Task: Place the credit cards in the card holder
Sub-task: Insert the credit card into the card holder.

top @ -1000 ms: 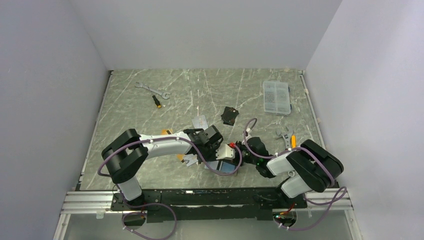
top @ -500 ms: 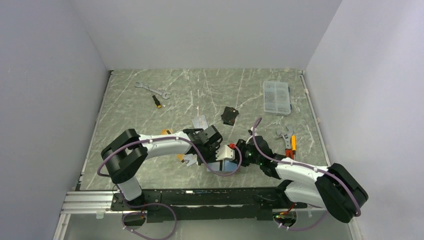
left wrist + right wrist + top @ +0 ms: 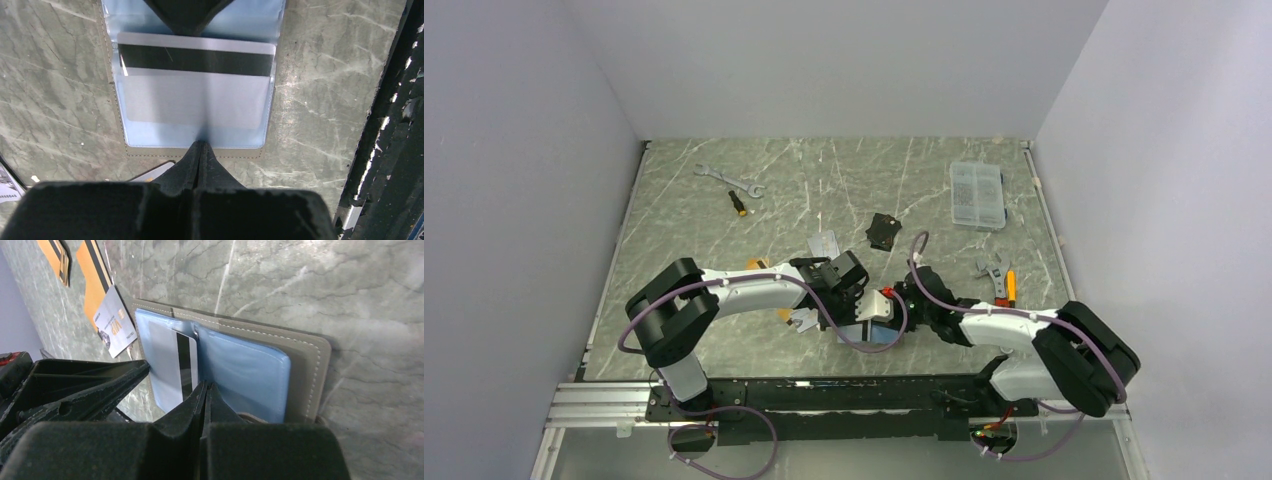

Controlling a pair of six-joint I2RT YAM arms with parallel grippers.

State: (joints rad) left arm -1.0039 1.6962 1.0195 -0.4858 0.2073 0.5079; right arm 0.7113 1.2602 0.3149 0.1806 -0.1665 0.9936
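Closed, empty left fingers (image 3: 200,146) and right fingers (image 3: 206,386) are touching the floppy card holder (image 3: 150,139); the stiff, slick credit card (image 3: 195,97) is probably needing edge pinching.

Card holder (image 3: 306,365) is seen lying open on marbled table (image 3: 300,285), pale blue sleeves (image 3: 245,375) exposed. Silver card (image 3: 167,365), black-striped, is lodged in left sleeve. Right gripper (image 3: 205,390) jaws are pressed together over the centre fold; contact unclear. Gold-orange cards (image 3: 92,275) noted beyond.
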